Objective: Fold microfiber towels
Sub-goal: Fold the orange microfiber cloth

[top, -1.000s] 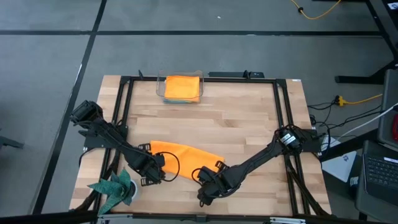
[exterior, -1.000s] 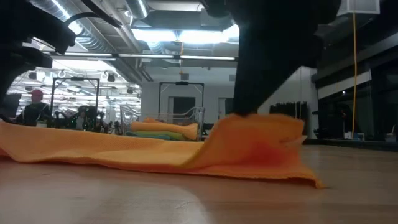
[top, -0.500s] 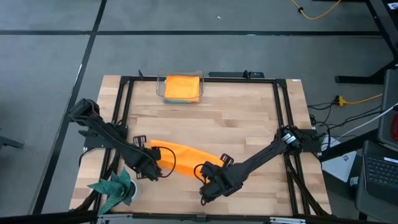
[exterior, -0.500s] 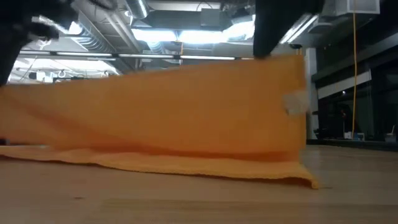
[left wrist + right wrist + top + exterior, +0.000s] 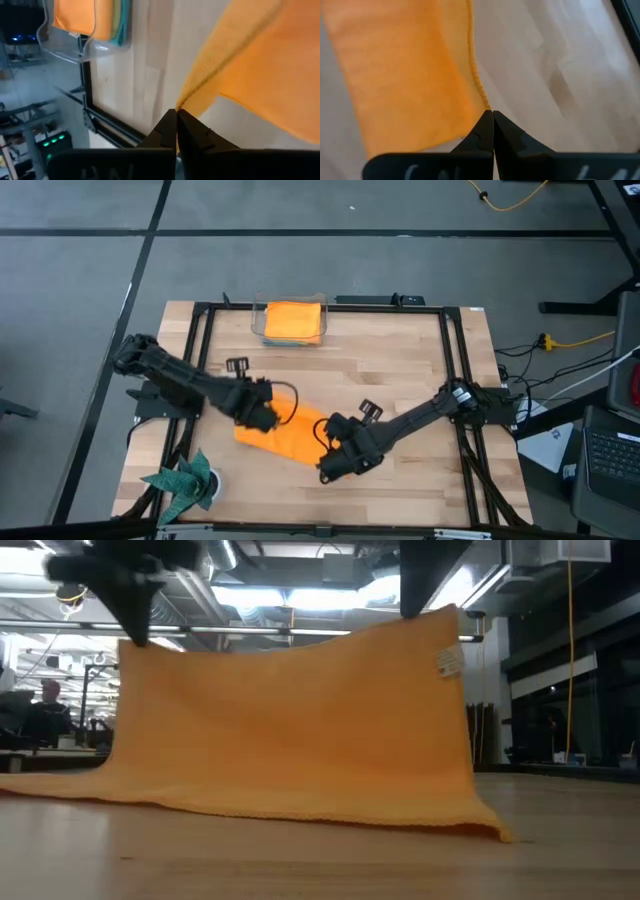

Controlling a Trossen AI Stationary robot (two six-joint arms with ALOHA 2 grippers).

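Orange towel point(image 5: 300, 730) hangs lifted off the wooden table point(image 5: 400, 380), held by two upper corners; lower edge trails on the tabletop near the front-centre. Small white tag point(image 5: 447, 662) sewn at the towel's upper corner on the side edge; print too small to read.

Left gripper point(image 5: 262, 416): fingers point(image 5: 167, 131) pinched fully together on one towel corner, cloth fanning away from the tips. Right gripper point(image 5: 331, 465): jaws likewise clamped tight, nipping the hemmed edge point(image 5: 475, 70) at the other corner.

Dark teal spiky-leaved potted plant stands at the table's front-left corner, apart from the towel.

Farther back, clear plastic bin point(image 5: 259, 325) sits at the table's rear edge. It holds a stack of folded towels point(image 5: 294, 320): orange on top, green and blue layers showing at the stack's side in the left wrist view.

Beyond the table, a seated person point(image 5: 45, 705) in the room.
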